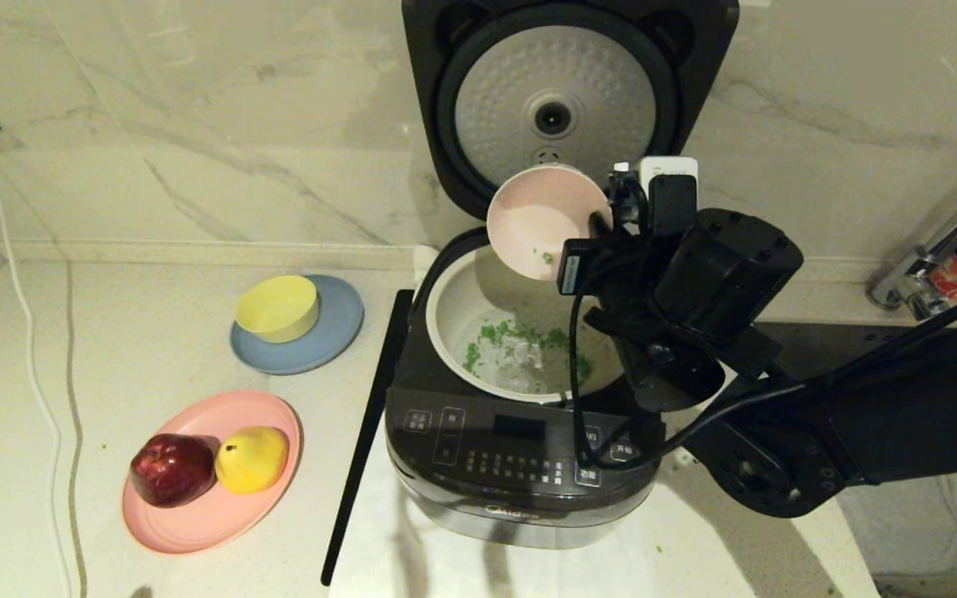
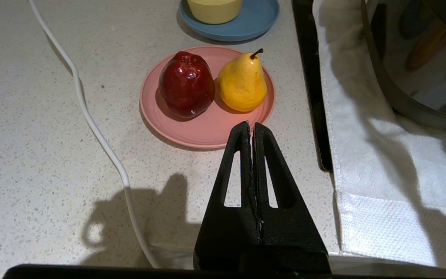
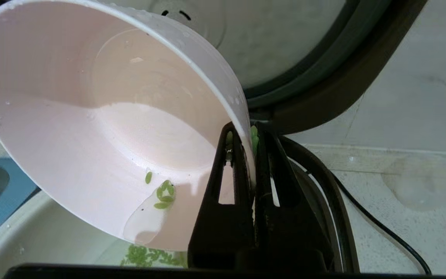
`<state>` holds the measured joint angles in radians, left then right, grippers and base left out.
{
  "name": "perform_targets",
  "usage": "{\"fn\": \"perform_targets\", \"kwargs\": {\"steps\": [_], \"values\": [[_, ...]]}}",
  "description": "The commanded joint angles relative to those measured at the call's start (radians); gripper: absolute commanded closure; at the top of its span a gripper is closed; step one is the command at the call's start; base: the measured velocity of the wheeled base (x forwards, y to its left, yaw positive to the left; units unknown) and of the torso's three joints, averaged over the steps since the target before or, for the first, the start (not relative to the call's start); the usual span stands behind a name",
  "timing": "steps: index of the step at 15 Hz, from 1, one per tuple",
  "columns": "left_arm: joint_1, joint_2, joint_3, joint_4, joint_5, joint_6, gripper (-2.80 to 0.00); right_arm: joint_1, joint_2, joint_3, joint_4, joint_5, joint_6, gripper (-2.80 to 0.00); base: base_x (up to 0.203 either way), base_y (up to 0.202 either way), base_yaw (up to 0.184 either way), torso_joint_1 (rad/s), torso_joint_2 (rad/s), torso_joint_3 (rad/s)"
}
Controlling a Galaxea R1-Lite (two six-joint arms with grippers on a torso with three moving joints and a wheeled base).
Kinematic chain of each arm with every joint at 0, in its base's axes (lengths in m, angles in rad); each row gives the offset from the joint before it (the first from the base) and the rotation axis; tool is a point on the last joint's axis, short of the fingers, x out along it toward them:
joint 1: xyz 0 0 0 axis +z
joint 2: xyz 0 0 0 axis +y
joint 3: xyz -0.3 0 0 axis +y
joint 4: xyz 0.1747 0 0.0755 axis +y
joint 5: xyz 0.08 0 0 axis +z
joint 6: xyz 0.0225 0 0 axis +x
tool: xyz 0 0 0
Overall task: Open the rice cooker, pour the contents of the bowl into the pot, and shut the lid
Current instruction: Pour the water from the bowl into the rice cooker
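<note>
In the head view the rice cooker (image 1: 520, 453) fills the centre of the frame, its lid (image 1: 557, 104) swung up and standing open at the top, dimpled silver underside facing out. The cream-white pot (image 1: 453, 311) sits exposed inside the cooker body, and most of the contents (image 1: 520, 336), small bright green bits, lie scattered across its floor. The right gripper (image 1: 599, 224) comes in from the right of the frame and holds the bowl (image 1: 532, 216) just above the pot's far rim, tipped steeply so its pale pink inside faces the camera. In the right wrist view the two fingers (image 3: 230, 186) are pinched tight on the bowl's rim, one inside and one outside the wall, and a few green bits cling near the low edge of the bowl with a small pool of liquid. At the middle left of the head view a yellow bowl (image 1: 277, 308) rests on a blue plate (image 1: 333, 332); lower left, a pink plate (image 1: 196, 519) carries a red apple (image 1: 172, 469) and a yellow pear (image 1: 252, 458), touching each other. A white cable (image 1: 30, 349) runs down the left edge of the counter. In the left wrist view the left gripper (image 2: 252, 126) hangs over the counter near the pink plate, its fingers pressed together and empty.
</note>
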<state>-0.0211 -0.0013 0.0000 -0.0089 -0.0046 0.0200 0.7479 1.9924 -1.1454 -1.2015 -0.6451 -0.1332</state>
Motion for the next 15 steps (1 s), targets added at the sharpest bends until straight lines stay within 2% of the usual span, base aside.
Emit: {"fn": "perform_targets", "kwargs": {"steps": [1,4,13,15], "values": [[0.000,0.000,0.009,0.000,0.000,0.000,0.00,0.001,0.022,0.006,-0.057,-0.005,-0.007,0.00,0.000,0.000,0.000,0.000,0.00,0.000],[0.001,0.000,0.009,0.000,0.000,0.000,0.00,0.002,0.036,0.013,-0.152,0.001,-0.064,0.00,0.000,0.000,0.000,0.000,0.00,0.000],[0.000,0.000,0.009,0.000,0.000,0.000,0.00,0.004,0.090,0.022,-0.279,0.011,-0.081,0.00,0.000,0.000,0.000,0.000,0.00,0.000],[0.001,0.000,0.009,0.000,0.000,-0.001,0.00,0.011,0.097,0.029,-0.320,0.017,-0.106,0.00,0.000,0.000,0.000,0.000,0.00,0.000]]}}
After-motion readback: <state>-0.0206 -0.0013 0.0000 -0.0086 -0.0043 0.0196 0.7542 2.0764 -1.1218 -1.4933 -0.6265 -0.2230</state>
